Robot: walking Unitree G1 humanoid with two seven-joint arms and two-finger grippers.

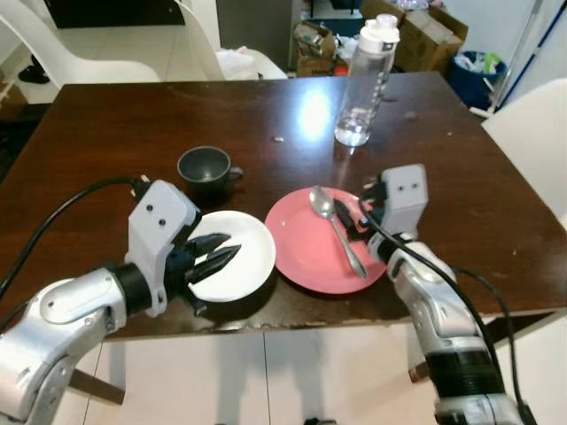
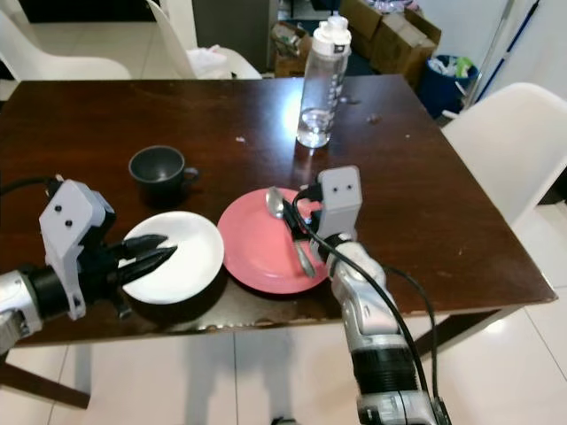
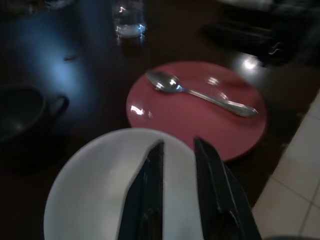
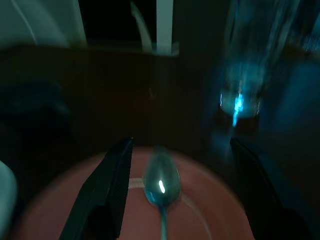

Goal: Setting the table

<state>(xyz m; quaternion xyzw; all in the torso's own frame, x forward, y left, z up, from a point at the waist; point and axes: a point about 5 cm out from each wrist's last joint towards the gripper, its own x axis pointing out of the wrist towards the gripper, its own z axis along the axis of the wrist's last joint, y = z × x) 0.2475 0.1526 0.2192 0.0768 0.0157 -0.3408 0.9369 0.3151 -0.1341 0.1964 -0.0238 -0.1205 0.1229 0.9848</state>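
A silver spoon (image 1: 337, 227) lies across a pink plate (image 1: 306, 257) near the table's front edge. My right gripper (image 1: 353, 218) hovers low over the spoon's handle, open, and its wrist view shows the spoon bowl (image 4: 161, 182) between the two spread fingers. A white plate (image 1: 251, 266) sits just left of the pink one. My left gripper (image 1: 221, 255) hangs over the white plate, open by a narrow gap with nothing between its fingers (image 3: 150, 185). A dark cup (image 1: 205, 167) stands behind the white plate. Farther back stands a clear water bottle (image 1: 364, 81).
The dark wooden table (image 1: 115, 133) has bare room on its left and far right. White chairs (image 1: 80, 53) stand behind it and one (image 1: 532, 133) at its right side. Cardboard boxes (image 1: 425, 35) and a blue bin (image 1: 474, 71) sit on the floor beyond.
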